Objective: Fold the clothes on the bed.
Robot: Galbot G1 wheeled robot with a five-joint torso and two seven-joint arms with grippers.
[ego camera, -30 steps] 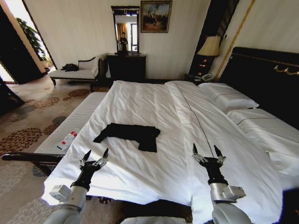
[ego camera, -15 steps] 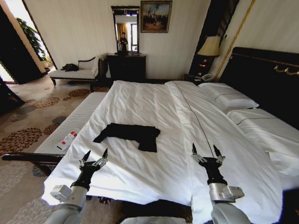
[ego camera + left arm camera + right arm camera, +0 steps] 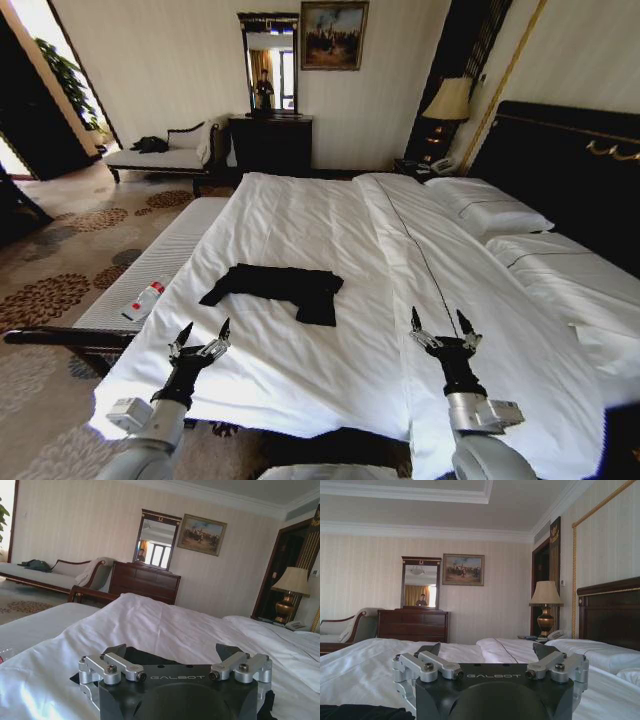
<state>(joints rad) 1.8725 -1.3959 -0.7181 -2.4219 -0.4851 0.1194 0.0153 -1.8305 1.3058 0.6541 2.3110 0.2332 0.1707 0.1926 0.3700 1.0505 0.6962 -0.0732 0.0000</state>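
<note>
While the black T-shirt (image 3: 278, 287) is lying on the bed (image 3: 330, 220), I am holding my left gripper (image 3: 200, 341) and right gripper (image 3: 440, 327) spread wide over the bed's near edge

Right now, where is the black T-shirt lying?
In the head view, the black T-shirt lies on the bed's white cover, left of the centre seam, beyond the left tool and near the bench-side edge.

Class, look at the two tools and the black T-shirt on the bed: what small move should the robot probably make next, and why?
Probably reach both arms forward toward the black T-shirt. It lies partly folded on the bed, beyond both tools. The left tool and right tool hover open above the near edge of the bedding, holding nothing, so neither can grip cloth from there.
</note>
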